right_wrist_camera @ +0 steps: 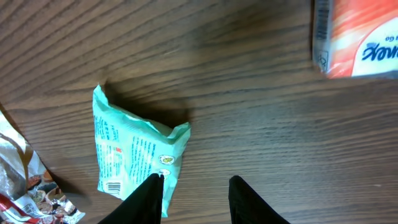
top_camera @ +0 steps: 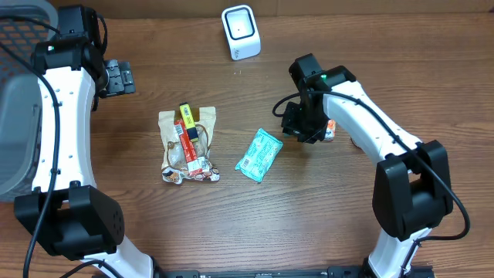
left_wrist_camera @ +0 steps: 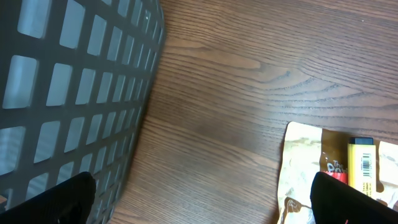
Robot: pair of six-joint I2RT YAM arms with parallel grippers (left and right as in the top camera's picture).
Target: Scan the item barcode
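Hovering empty, fingers parted, by the teal packet [right_wrist_camera: 134, 152], the right gripper [right_wrist_camera: 193, 199] seemingly has pickup and scan ahead; the left gripper [top_camera: 118, 77] gapes wide.

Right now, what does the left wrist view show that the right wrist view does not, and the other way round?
Only the left wrist view shows the dark grey mesh basket and the yellow stick-shaped item with a printed barcode. Only the right wrist view shows the teal crinkled plastic packet and the orange-and-white packet. Both show the brown wood-grain table and the crumpled tan snack bag, only its edge in the right wrist view.
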